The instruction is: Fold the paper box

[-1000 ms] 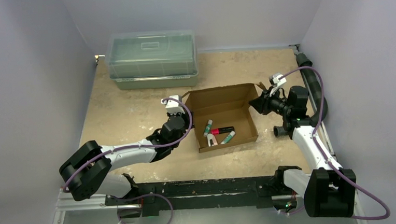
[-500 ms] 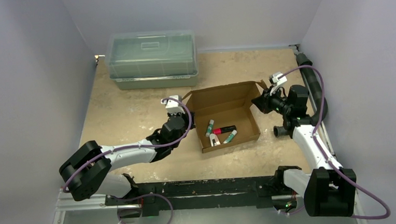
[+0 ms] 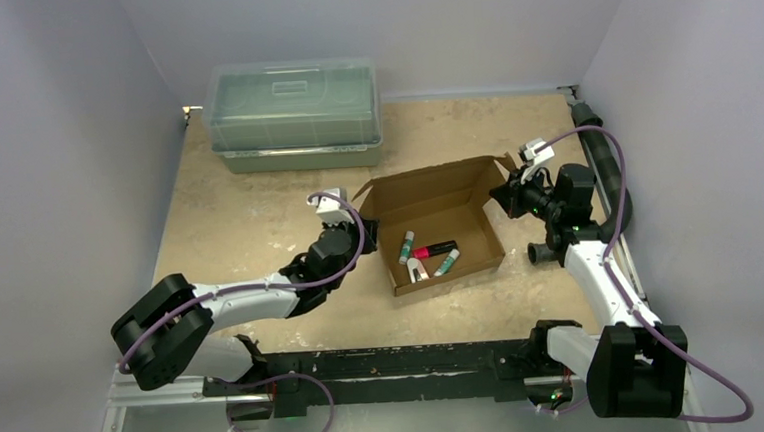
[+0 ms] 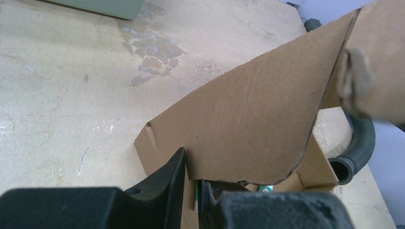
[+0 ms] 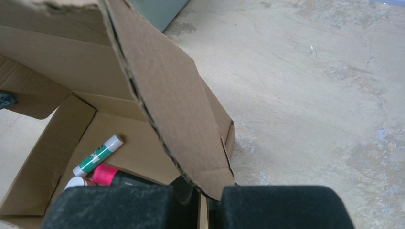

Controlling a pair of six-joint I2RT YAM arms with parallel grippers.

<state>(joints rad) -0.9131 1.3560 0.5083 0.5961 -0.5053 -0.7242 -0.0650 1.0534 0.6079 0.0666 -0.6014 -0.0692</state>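
Observation:
The paper box (image 3: 426,189) is an open brown cardboard tray in the middle of the table, with flaps standing up at both ends. My left gripper (image 3: 367,239) is at its left end. In the left wrist view the jaws (image 4: 192,167) stand nearly together, with the lower corner of the rounded side flap (image 4: 248,124) between them. My right gripper (image 3: 505,196) is at the right end. Its pads (image 5: 203,200) are shut on the bottom corner of the other flap (image 5: 167,95). Glue sticks (image 5: 98,155) and a pink-capped marker (image 5: 106,175) lie inside the box.
A clear greenish lidded bin (image 3: 294,116) stands at the back left of the sandy tabletop (image 3: 248,224). A grey corrugated hose (image 3: 605,152) runs along the right edge, close behind the right arm. Grey walls close in both sides.
The right jaws have closed on the right flap. The box has shifted a little to the right and turned slightly. The left jaws have slackened a touch at the left flap.

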